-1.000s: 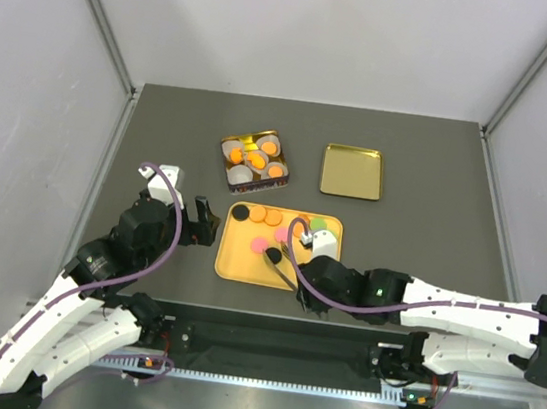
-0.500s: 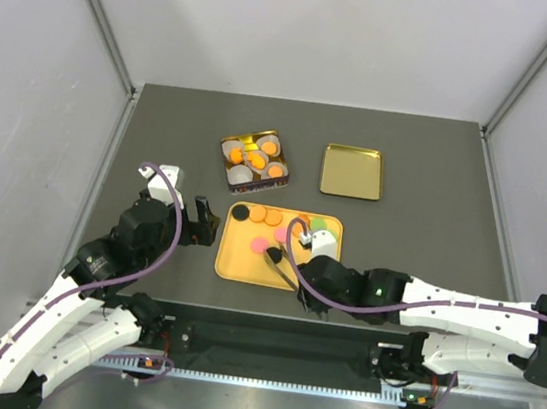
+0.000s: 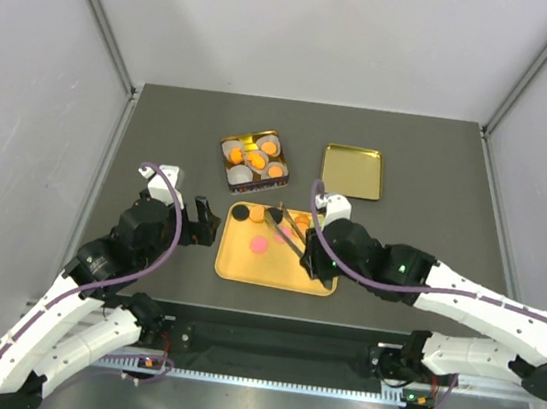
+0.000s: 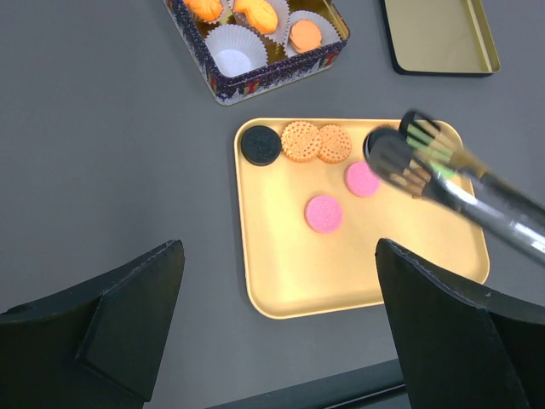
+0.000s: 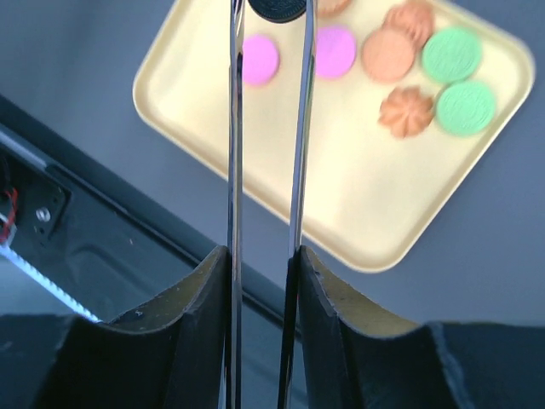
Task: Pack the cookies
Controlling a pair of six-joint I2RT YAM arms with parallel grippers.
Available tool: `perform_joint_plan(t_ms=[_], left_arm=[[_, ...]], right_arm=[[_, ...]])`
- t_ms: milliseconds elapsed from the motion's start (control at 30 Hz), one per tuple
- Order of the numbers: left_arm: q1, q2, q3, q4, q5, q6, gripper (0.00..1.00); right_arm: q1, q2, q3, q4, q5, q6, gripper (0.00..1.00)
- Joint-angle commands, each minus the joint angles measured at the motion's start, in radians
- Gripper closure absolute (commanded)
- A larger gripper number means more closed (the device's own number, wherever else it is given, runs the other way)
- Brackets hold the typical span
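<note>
My right arm reaches low across the yellow tray (image 3: pixel 245 266), wrist angled toward its far left corner. My right jaws are clenched on a pair of tongs (image 4: pixel 460 192), whose tips pinch a black cookie (image 5: pixel 277 7) above the tray's far edge. My left arm sits folded just left of the tray, left jaws released and gaping, holding nothing. The other cookies (image 4: pixel 324 213) lie on the tray's far half. From above, my right arm hides those at its right. The right wrist view crops the pinched cookie.

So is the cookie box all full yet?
Not yet: one white paper cup in the box holds nothing, while others hold orange cookies.
</note>
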Motion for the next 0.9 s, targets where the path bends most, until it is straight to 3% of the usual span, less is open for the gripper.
perform_joint_plan(t_ms=[0, 267, 567, 867], left_arm=[[-0.001, -0.005, 0.002, 0.014, -0.007, 0.001, 0.01], [-0.001, 0.001, 0.002, 0.011, -0.010, 0.000, 0.01], [-0.003, -0.003, 0.002, 0.012, -0.011, 0.000, 0.01], [-0.003, -0.003, 0.002, 0.012, -0.008, 0.000, 0.01]], right_arm=[[-0.083, 0.024, 0.124, 0.032, -0.016, -0.085, 0.72], [-0.202, 0.234, 0.347, 0.103, -0.096, -0.179, 0.72], [-0.228, 0.535, 0.581, 0.109, -0.133, -0.234, 0.73], [-0.245, 0.695, 0.662, 0.123, -0.159, -0.242, 0.74]])
